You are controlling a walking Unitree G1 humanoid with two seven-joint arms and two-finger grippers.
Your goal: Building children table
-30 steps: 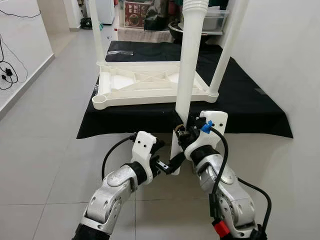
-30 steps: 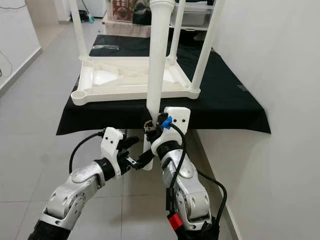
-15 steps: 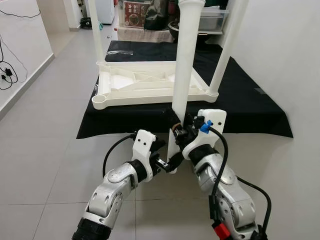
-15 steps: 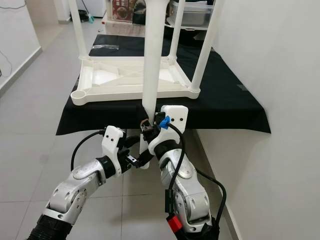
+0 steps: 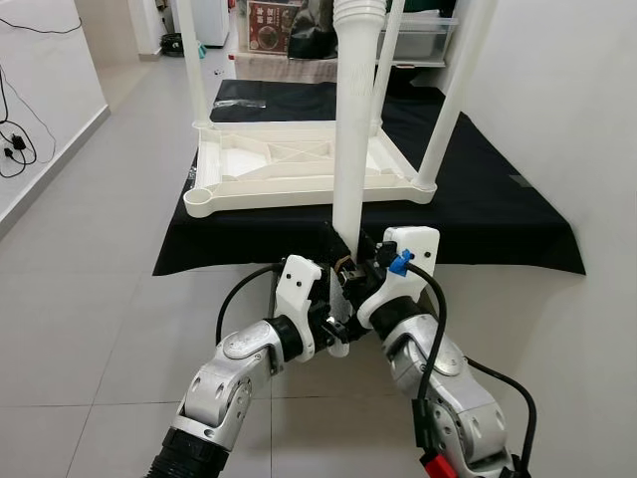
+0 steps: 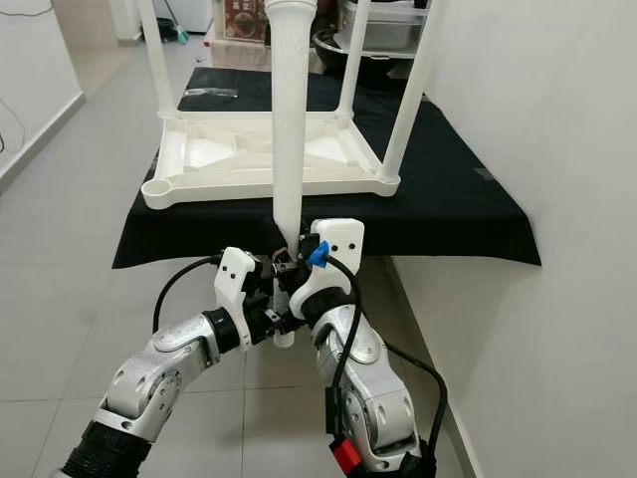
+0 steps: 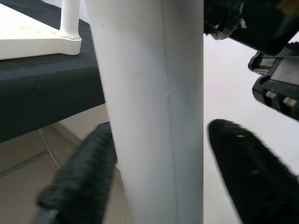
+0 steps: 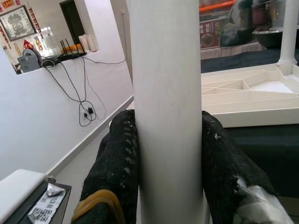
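Note:
A loose white table leg (image 5: 353,119) stands nearly upright in front of the black-clothed table (image 5: 478,219). My right gripper (image 5: 350,269) is shut on its lower end, and its fingers (image 8: 117,163) press both sides of the leg (image 8: 168,116). My left gripper (image 5: 333,321) is open just below, and its fingers (image 7: 79,182) straddle the leg (image 7: 154,116) with a gap on one side. The white tabletop (image 5: 259,189) lies upside down on the cloth with three legs standing up. Its near-left corner socket (image 5: 198,196) is empty.
A white wall runs close along the right. A clear plastic bag (image 5: 239,104) lies at the far end of the cloth. Boxes and a dark pot (image 6: 343,45) stand behind the table. Cables (image 5: 15,149) hang on the left wall, beside open tiled floor (image 5: 90,299).
The leg has swung left and stands straighter. My left gripper has moved right, up to the leg's lower end, and now straddles it. The right gripper keeps its hold.

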